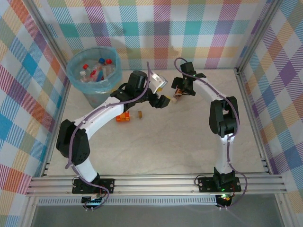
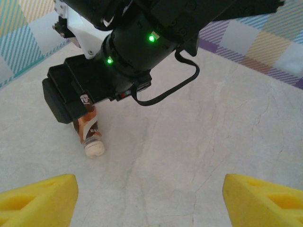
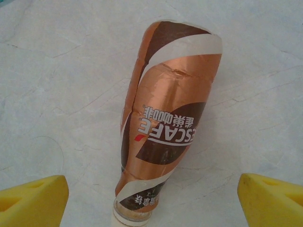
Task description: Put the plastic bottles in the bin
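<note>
Now the right gripper (image 3: 151, 198) hangs wide over the Nescafe bottle (image 3: 165, 123) lying on the bench (image 1: 189, 142), with clear gaps either side. The left gripper (image 2: 149, 201) is wide too and holds nothing. The bin (image 1: 72, 71) hugs the far-left corner.

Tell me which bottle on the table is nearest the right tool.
The brown coffee bottle, lying on its side under the right tool; the orange bottle lies by the left arm.

Bottle (image 3: 165, 127) wore a glossy, crinkled copper-brown film sleeve; counter (image 3: 57, 85) looked smooth, matt, marble-veined; fingers (image 3: 31, 201) were matt yellow plastic.
</note>
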Controlling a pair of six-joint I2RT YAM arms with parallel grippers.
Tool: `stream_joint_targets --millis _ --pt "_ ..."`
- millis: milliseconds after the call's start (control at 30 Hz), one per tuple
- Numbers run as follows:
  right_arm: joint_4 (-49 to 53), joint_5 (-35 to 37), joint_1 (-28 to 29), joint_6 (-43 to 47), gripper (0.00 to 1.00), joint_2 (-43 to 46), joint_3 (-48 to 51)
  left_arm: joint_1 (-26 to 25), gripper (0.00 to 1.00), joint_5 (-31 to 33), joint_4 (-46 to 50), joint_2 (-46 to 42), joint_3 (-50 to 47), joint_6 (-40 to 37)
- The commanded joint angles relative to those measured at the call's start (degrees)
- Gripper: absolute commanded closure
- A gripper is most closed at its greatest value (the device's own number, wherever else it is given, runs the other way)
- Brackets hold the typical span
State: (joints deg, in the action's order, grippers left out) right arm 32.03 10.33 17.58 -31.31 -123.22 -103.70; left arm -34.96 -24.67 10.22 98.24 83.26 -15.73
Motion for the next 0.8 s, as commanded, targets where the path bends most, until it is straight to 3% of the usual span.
stream_joint_targets --millis 0,467,767 --pt "-0.57 0.62 -0.46 -2.25 0.08 -0.64 0.34 -0.46 0.20 -2.05 -3.65 2.49 0.78 -1.72" --pt "-1.75 -3.76 -0.79 -3.51 0.14 -2.57 0.78 0.15 0.20 -1.02 -8.60 9.59 2.69 -2.07" --pt "-0.75 -3.71 -0.98 -3.72 0.24 -3.14 1.40 1.20 0.20 -0.21 -12.28 13.11 4.62 0.35"
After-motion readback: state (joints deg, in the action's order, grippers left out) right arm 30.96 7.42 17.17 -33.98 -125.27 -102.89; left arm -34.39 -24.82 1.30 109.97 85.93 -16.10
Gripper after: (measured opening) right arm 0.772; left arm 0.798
